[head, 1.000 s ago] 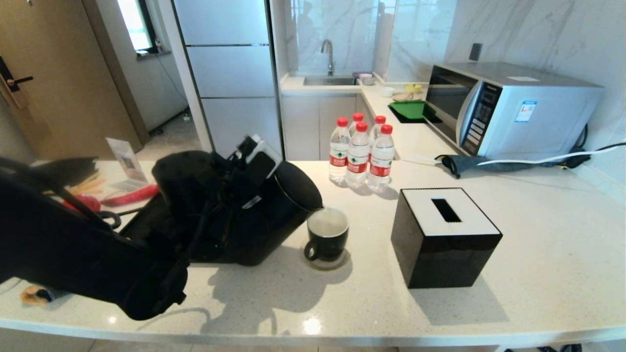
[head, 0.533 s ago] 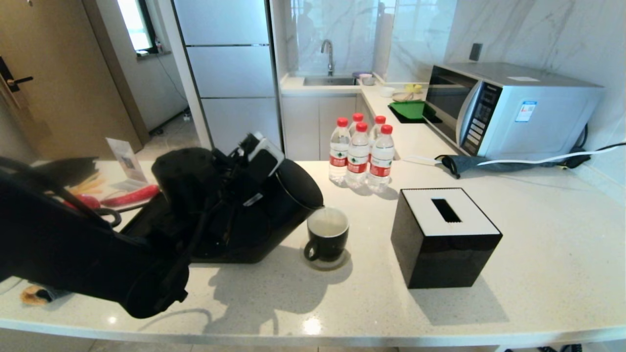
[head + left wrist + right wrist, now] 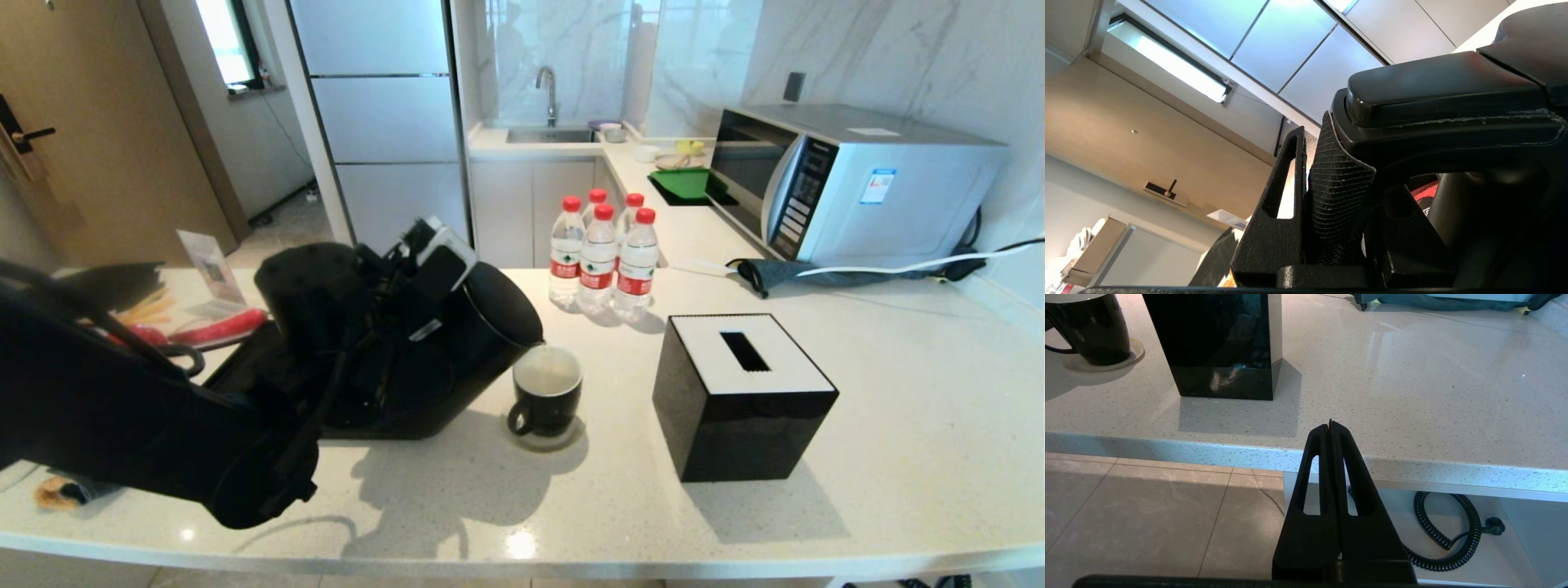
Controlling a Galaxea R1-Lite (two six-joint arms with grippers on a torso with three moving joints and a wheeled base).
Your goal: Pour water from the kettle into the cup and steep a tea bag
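Your left end effector is clamped on the loop handle of the kettle, its fingers pressed tight against the handle with no gap showing. The kettle is tilted toward the right, its spout lip just above the left rim of the cup. The cup stands upright on the counter, on a small pale coaster, its handle turned toward the near left. Inside it you can see pale water well up the white wall. No stream between spout and cup can be made out.

To the right of the cup, a little apart, sits the black tissue box. A cluster of red-capped bottles stands on the far side of the cup, and the microwave sits far right.

Your right end effector is held level above the near edge of the counter, its fingers pressed flat together and gripping nothing.
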